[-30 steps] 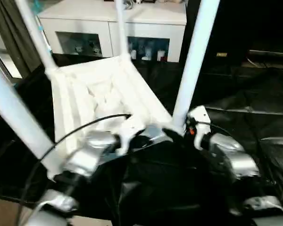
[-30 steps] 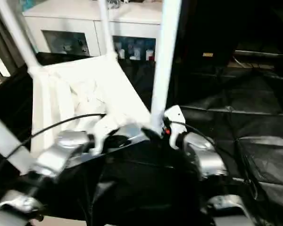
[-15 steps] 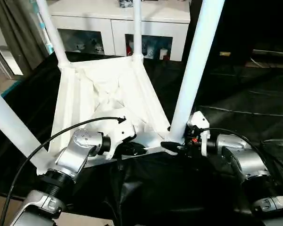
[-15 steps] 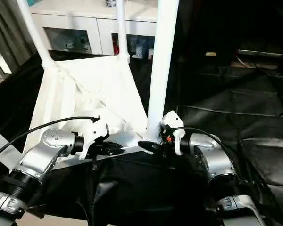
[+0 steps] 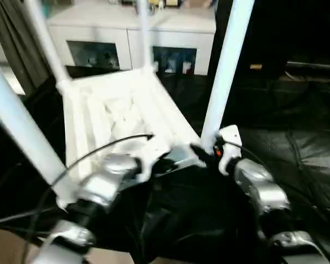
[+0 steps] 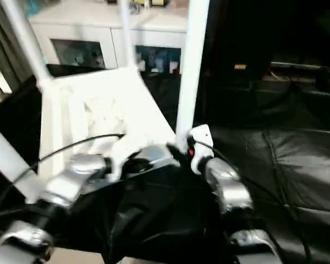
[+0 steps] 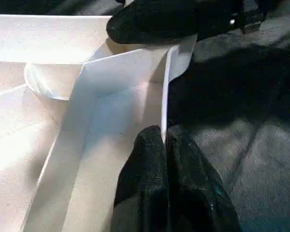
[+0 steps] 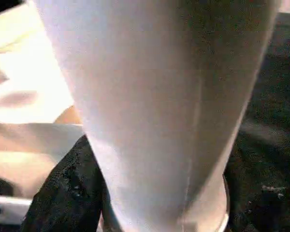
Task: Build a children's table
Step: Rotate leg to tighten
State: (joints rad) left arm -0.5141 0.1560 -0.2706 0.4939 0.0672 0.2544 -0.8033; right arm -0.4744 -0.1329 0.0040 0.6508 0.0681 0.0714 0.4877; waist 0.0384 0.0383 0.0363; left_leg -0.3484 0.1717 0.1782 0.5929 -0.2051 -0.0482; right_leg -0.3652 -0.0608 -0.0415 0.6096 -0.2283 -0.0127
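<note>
Where cropped above: table legs (image 5: 225,77).

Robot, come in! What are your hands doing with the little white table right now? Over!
Left gripper shut on the table rim. Right gripper at the near leg base, fingers around it. Table upside down, four legs up. Nothing blocking.

table (image 5: 115,115) upside down before cabinet (image 5: 132,33)

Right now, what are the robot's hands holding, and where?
The left gripper pinches the table's near rim. The right gripper is at the leg's base; grip unclear.
</note>
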